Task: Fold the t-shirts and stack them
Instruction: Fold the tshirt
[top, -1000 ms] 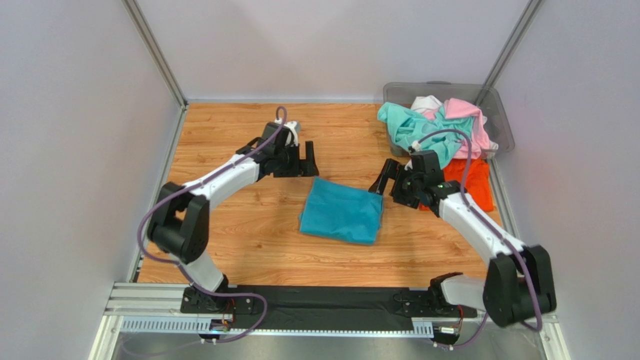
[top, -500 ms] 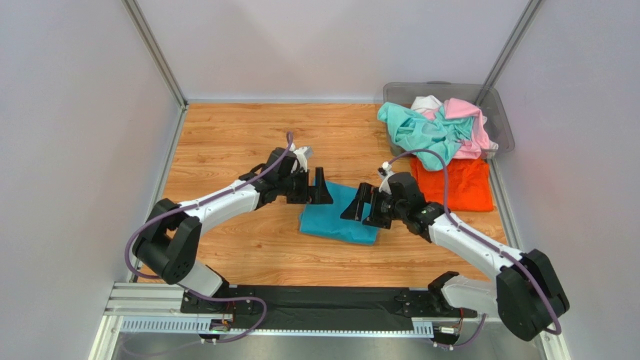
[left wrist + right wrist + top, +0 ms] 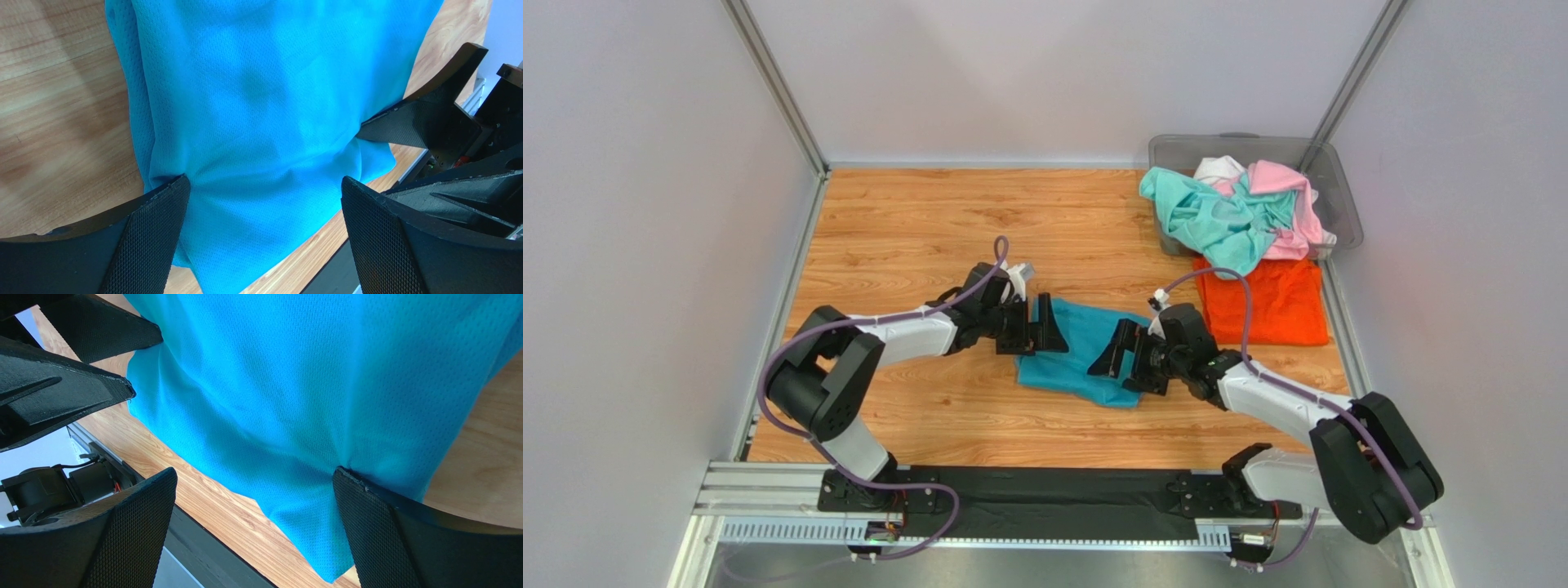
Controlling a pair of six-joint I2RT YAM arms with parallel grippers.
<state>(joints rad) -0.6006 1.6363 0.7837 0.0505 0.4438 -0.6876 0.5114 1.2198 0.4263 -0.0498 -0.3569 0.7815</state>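
Observation:
A folded teal-blue t-shirt (image 3: 1078,347) lies mid-table. My left gripper (image 3: 1042,331) is low at its left edge and my right gripper (image 3: 1124,358) low at its right edge, facing each other. Both are open, straddling the cloth. In the left wrist view the shirt (image 3: 258,92) fills the gap of the left gripper (image 3: 264,208), one fingertip (image 3: 166,202) against its fold. In the right wrist view the right gripper (image 3: 251,502) has one fingertip (image 3: 356,490) pressed into the shirt (image 3: 319,373). An orange t-shirt (image 3: 1265,300) lies flat at the right.
A grey translucent bin (image 3: 1247,145) at the back right holds crumpled mint-green (image 3: 1204,214), pink (image 3: 1290,202) and white (image 3: 1219,168) shirts spilling over its front. Grey walls surround the wooden table (image 3: 891,233). A black rail (image 3: 1038,490) runs along the near edge.
Both arms have swung inward and down from the shirt's far corners to its left and right edges. The teal-blue shirt has slid slightly toward the near edge. Both grippers stayed open.

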